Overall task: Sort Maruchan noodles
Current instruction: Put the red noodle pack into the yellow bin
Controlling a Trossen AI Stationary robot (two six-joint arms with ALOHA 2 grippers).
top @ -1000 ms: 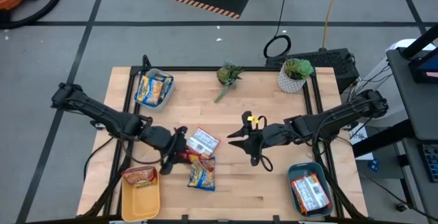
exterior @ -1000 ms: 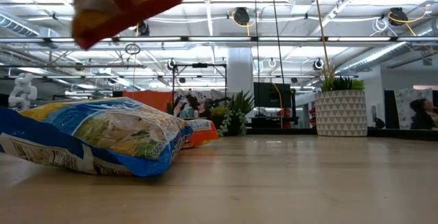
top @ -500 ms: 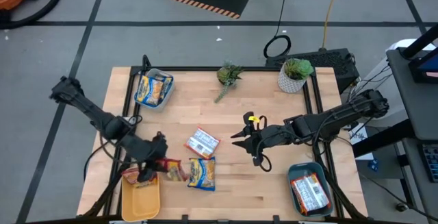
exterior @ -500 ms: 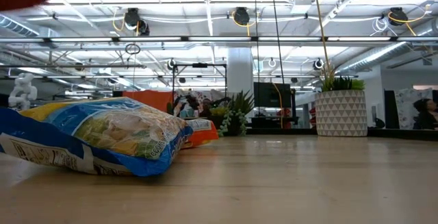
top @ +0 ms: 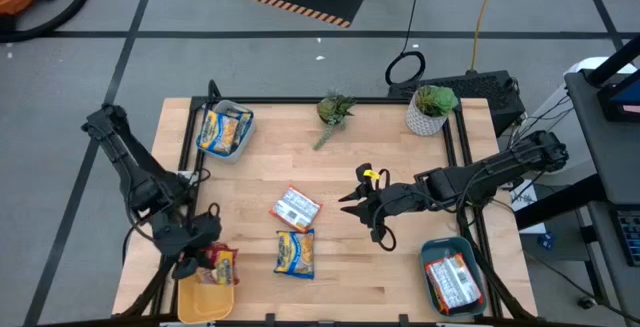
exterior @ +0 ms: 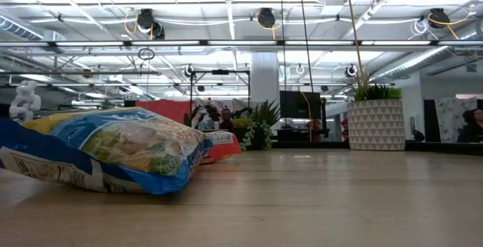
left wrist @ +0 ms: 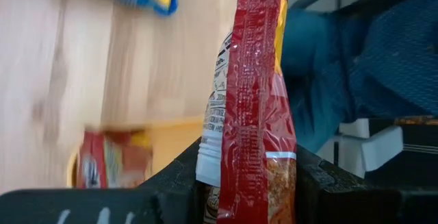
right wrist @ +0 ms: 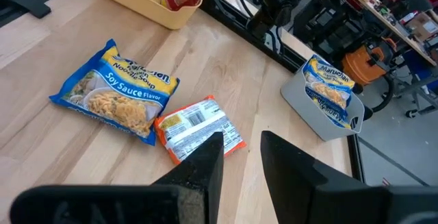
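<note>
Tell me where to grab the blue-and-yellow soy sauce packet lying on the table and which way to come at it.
Probably from straight above, pinching across a short crimped end of the blue-and-yellow packet. It lies flat and free on the wood, puffy in the middle, just touching the orange packet, so the edges give the best purchase.

Red-and-yellow packet (top: 221, 265) over the yellow bin (top: 205, 298); blue-and-yellow packet (top: 295, 252) mid-table, orange one (top: 296, 207) beside; grey bin (top: 226, 130), teal bin (top: 452, 277), pale wood table (top: 400, 287).
</note>
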